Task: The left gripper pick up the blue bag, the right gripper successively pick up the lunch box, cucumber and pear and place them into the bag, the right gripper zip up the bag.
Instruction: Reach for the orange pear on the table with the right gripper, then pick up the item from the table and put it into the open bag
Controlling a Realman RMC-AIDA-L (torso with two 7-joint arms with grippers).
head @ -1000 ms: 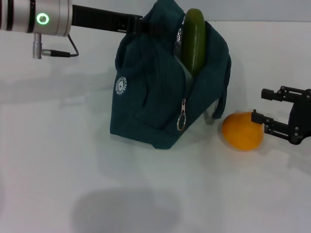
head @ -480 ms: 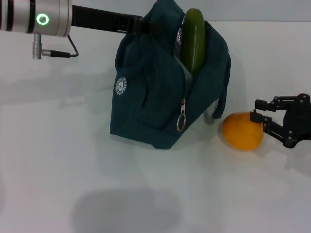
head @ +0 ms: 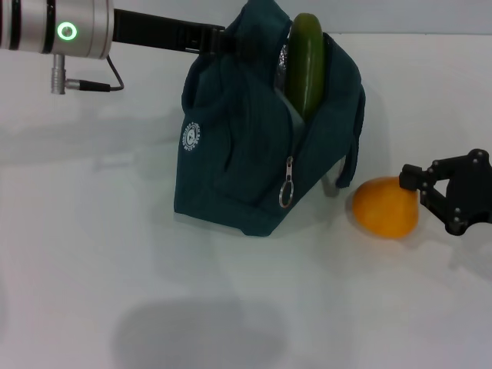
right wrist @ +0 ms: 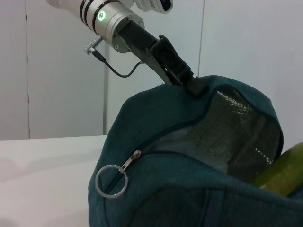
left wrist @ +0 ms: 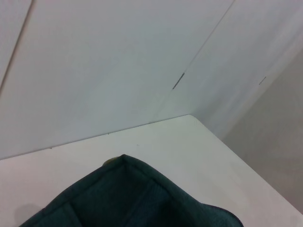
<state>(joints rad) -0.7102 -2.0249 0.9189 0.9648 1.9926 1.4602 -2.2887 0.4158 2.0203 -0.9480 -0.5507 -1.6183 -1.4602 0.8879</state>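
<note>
The blue bag (head: 246, 146) stands upright in the middle of the table with its top unzipped, and it also fills the lower part of the right wrist view (right wrist: 189, 189). My left gripper (head: 229, 38) is shut on the bag's top edge, as the right wrist view shows (right wrist: 182, 75). The cucumber (head: 307, 63) pokes up out of the bag's opening. Just right of the bag, the pear (head: 384, 207) lies on the table. My right gripper (head: 415, 186) is nearly closed at the pear's right side, fingertips against it. The lunch box is out of view.
The zipper's ring pull (head: 286, 196) hangs on the bag's front below the opening. A handle loop (head: 350, 165) droops on the bag's right side close to the pear. The white table (head: 115, 254) stretches bare in front and to the left.
My right gripper has nearly closed, its fingertips at the pear's right side. Bag, cucumber and left arm have not moved.
</note>
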